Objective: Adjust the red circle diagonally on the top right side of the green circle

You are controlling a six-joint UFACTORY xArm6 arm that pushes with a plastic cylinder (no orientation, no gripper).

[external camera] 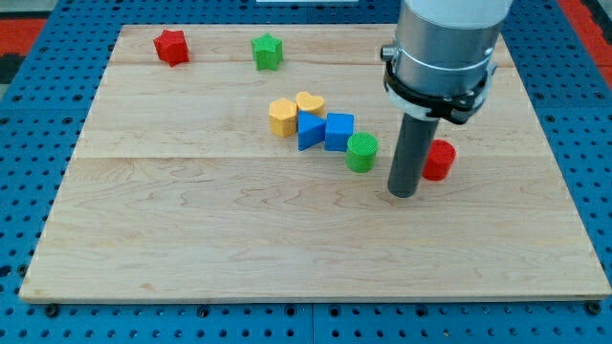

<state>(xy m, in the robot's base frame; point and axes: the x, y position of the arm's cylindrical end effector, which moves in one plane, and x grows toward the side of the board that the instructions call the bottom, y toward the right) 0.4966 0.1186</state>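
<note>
The red circle lies on the wooden board right of centre, partly hidden behind my rod. The green circle sits to its left, about level with it. My tip rests on the board between the two circles, slightly below them, close against the red circle's left side and apart from the green circle.
A blue cube, a blue triangle, a yellow heart and a yellow hexagon cluster just left of the green circle. A red star and a green star lie near the view's top left. The board's right edge is near.
</note>
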